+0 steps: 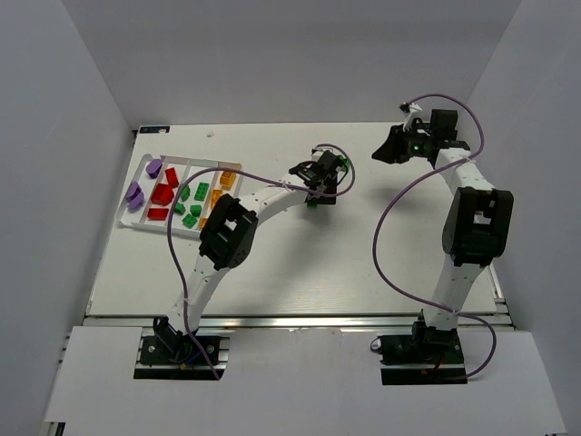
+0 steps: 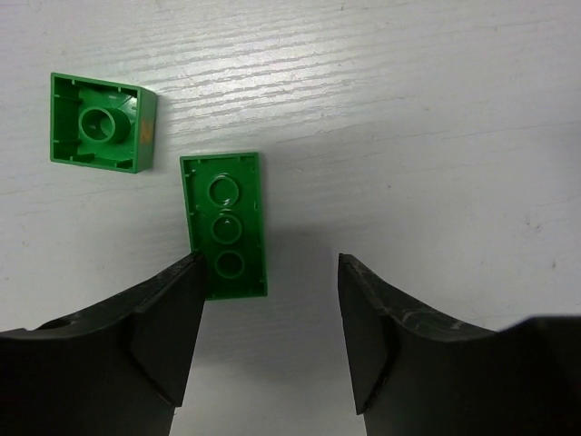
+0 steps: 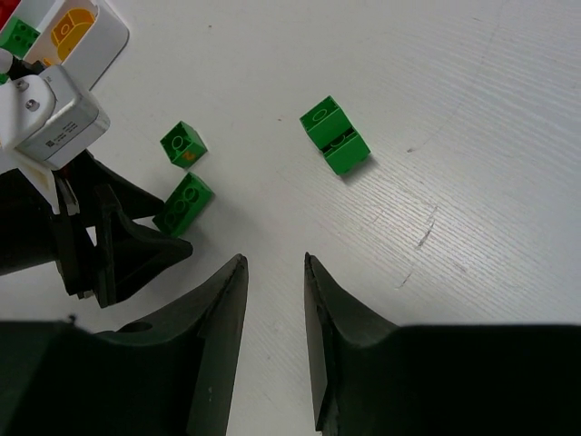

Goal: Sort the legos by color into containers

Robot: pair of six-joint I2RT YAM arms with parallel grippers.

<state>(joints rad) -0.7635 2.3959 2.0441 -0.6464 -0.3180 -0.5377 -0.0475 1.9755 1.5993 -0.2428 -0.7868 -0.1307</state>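
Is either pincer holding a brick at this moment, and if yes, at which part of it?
Neither. The left pincer stands open around one end of a long green brick, not closed on it; the right pincer is empty.

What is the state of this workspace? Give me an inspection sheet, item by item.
Surface: white table, faintly scuffed.
Job's things: white tray holds purple, red, green and orange bricks, grouped by colour; long green brick and square green brick lie upside down outside it.
Clutter: nothing seen.
Grippers: left gripper open, the long brick's end between its fingers; right gripper slightly open, empty.
Cables: purple cables loop along both arms.
Surroundings: white walls on three sides.
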